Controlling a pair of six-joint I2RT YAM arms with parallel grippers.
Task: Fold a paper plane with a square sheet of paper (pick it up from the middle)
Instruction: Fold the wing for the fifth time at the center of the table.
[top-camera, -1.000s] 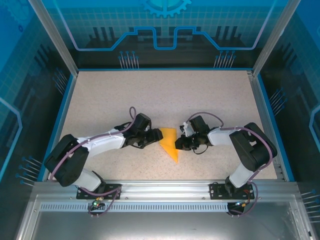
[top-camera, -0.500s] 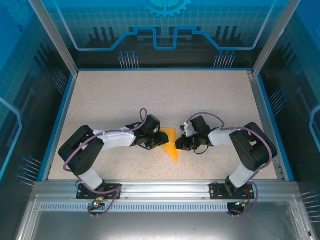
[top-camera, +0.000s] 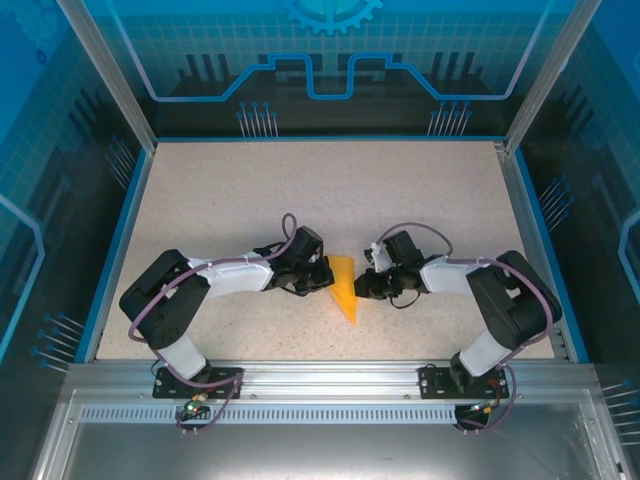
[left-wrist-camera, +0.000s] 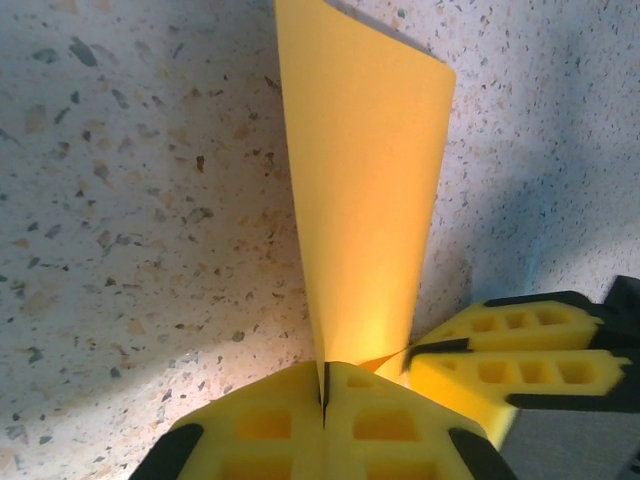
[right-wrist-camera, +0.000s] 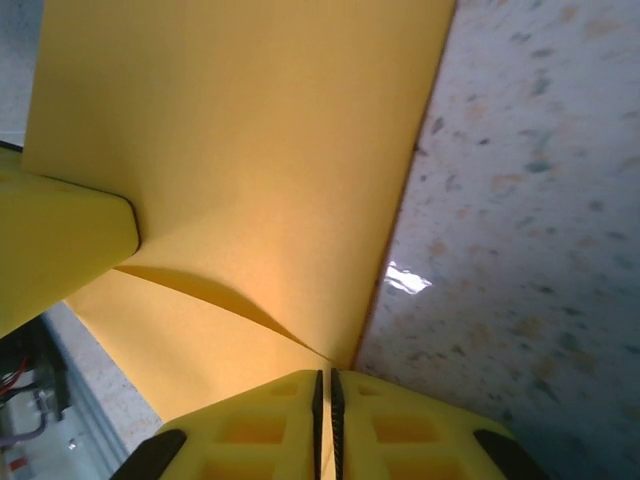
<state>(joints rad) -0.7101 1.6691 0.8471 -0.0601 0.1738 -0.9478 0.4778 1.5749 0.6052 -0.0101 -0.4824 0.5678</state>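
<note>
Paper (top-camera: 343, 290) sat partly folded near the middle of the counter (top-camera: 300, 190), between both arms. My left claw (left-wrist-camera: 323, 388) was clenched on one edge and my right claw (right-wrist-camera: 326, 385) pinched a corner. I judged that pulling unevenly could tear the sheet or skew the crease. I saw no containers.
</note>
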